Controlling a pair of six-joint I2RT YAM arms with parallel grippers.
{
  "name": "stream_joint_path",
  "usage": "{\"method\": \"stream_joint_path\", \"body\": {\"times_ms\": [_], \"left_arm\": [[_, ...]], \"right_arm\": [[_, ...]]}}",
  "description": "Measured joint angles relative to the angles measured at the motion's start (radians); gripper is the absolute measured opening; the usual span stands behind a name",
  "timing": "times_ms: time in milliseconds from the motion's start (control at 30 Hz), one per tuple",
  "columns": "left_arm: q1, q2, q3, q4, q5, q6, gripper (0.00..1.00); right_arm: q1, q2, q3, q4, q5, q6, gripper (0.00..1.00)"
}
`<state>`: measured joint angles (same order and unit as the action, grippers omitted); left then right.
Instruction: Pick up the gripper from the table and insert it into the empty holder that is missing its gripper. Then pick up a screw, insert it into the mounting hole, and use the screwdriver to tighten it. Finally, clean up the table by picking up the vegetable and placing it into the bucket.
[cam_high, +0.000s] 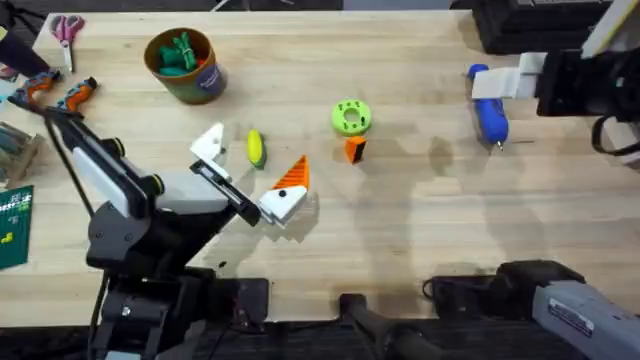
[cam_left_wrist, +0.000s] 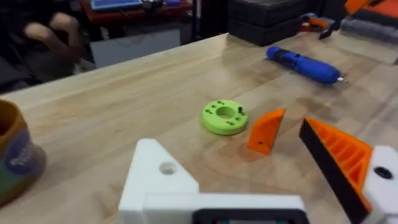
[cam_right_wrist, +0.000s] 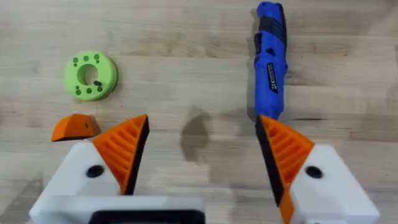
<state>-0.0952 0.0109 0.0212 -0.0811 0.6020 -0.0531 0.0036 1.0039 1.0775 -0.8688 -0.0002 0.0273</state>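
Looking down from the overhead camera, you will find the loose gripper (cam_high: 355, 150) lying on the wooden table (cam_high: 420, 230) just below the lime-green disc (cam_high: 350, 117), near the centre of the view. Your left gripper (cam_high: 250, 176) sits to the disc's 8 o'clock, low over the table; its jaws stand wide apart and grasp nothing. One side is the bare white holder (cam_high: 210, 146) with no orange pad fitted; the other finger carries its orange ribbed pad (cam_high: 292, 179). The loose gripper lies outside those jaws, at roughly 2 o'clock from the padded finger and near it but not touching. In the left wrist view the same piece (cam_left_wrist: 265, 131) rests on the table beyond the fingers, just beside the disc (cam_left_wrist: 224, 117). The vegetable (cam_high: 255, 148) lies on the table between the two left fingers, closer to the holder. Your right gripper (cam_right_wrist: 202, 152) is spread wide with both orange pads in place and holds nothing; in its wrist view the screwdriver (cam_right_wrist: 270, 59) lies on the table beyond one finger, and the loose gripper (cam_right_wrist: 73, 127) lies beyond the other. Overhead, the screwdriver (cam_high: 490, 112) rests at 3 o'clock from the disc, well apart. The bucket (cam_high: 185, 65) stands at 10 o'clock from the disc, with dark green pieces inside.
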Motion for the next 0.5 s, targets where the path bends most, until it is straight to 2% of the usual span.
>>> {"method": "stream_joint_path", "body": {"times_ms": [100,200,233,367,400,500], "left_arm": [[0.014,0.0,-0.002,0.003,0.056,-0.054,0.986],[0.051,0.0,-0.005,0.006,0.117,-0.082,0.986],[0.093,0.0,-0.006,0.006,0.186,-0.091,0.987],[0.141,0.0,-0.006,-0.012,0.28,-0.046,0.986],[0.162,0.0,-0.006,-0.017,0.335,-0.002,0.986],[0.174,0.0,-0.006,-0.02,0.367,0.022,0.987]], "right_arm": [[0.0,0.0,0.0,0.0,0.0,0.0,0.989],[0.0,0.0,0.0,0.0,0.0,0.0,0.989],[0.0,0.0,0.0,0.0,0.0,0.0,0.989],[0.0,0.0,0.0,0.0,0.0,0.0,0.988],[0.0,0.0,0.0,0.0,0.0,0.0,0.989],[0.0,0.0,0.0,0.0,0.0,0.0,0.989]]}}
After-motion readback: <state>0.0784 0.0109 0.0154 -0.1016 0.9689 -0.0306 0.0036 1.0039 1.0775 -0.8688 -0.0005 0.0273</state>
